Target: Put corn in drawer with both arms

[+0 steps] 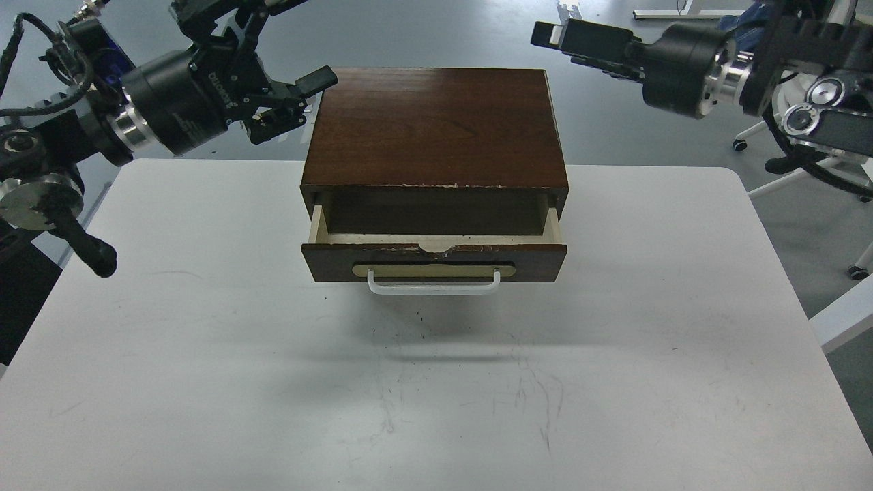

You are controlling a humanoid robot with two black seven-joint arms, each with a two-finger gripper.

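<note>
The drawer (434, 262) stands partly open, no corn in sight. My left gripper (300, 102) at ten o'clock is spread, empty; my right gripper (549, 35) at one o'clock, I cannot tell.

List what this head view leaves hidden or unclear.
- Inside of the partly open dark brown wooden drawer: head view, shadowed under the cabinet top; no yellow corn visible anywhere.
- Right black gripper: edge-on, fingers indistinct.
- Both arms: cut off by the side edges.

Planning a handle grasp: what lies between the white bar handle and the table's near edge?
Head view: only bare, scuffed white table in front of the white bar handle.
</note>
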